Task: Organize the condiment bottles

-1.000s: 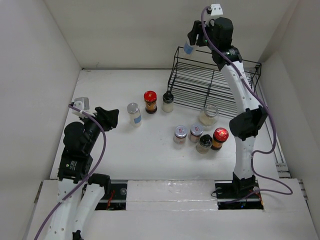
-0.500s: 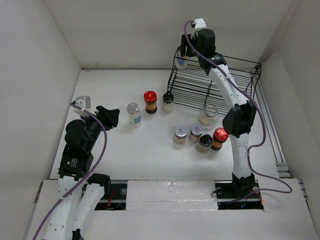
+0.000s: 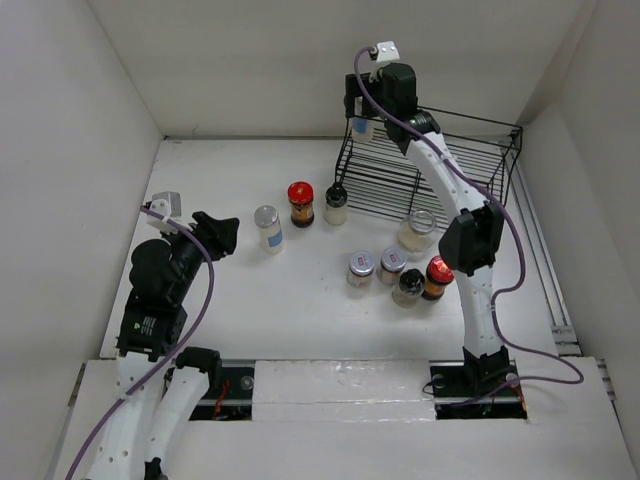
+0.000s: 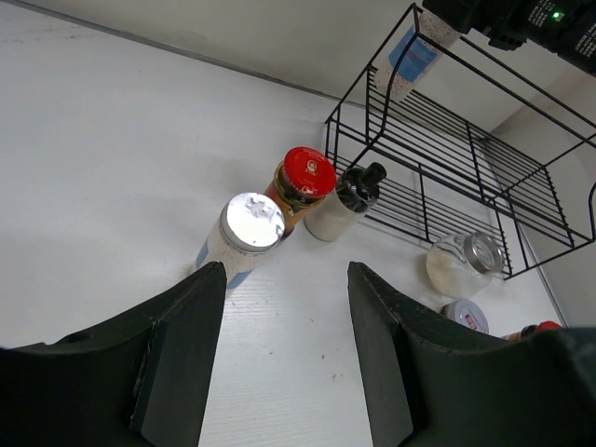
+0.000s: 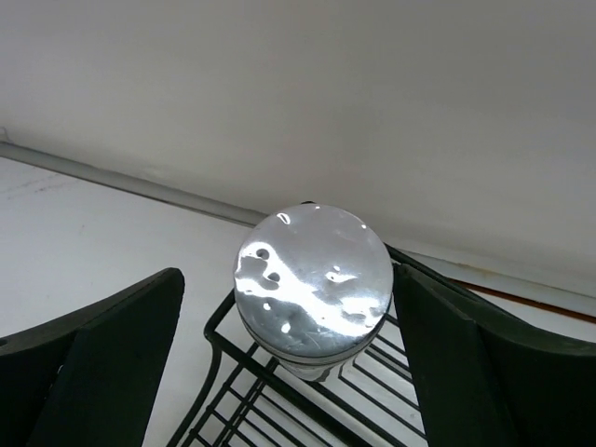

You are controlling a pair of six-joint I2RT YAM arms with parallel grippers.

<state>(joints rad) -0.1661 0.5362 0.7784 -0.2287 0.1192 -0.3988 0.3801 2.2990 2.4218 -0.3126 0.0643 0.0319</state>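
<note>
A silver-lidded clear jar with a blue label stands on the back-left corner of the black wire rack. My right gripper hangs over it, open. Its left finger stands well off the lid and the right finger is close beside it. On the table stand another silver-lidded jar, a red-lidded brown one and a black-capped bottle. My left gripper is open and empty, short of the silver-lidded jar.
A round clear jar sits at the rack's front. Nearer the right arm stand two silver-lidded jars, a black-capped one and a red-lidded one. White walls close in the table at the back and sides.
My right arm carried the blue-labelled jar leftward to the rack's back-left corner, then its jaws opened off it. The left arm stayed still.
</note>
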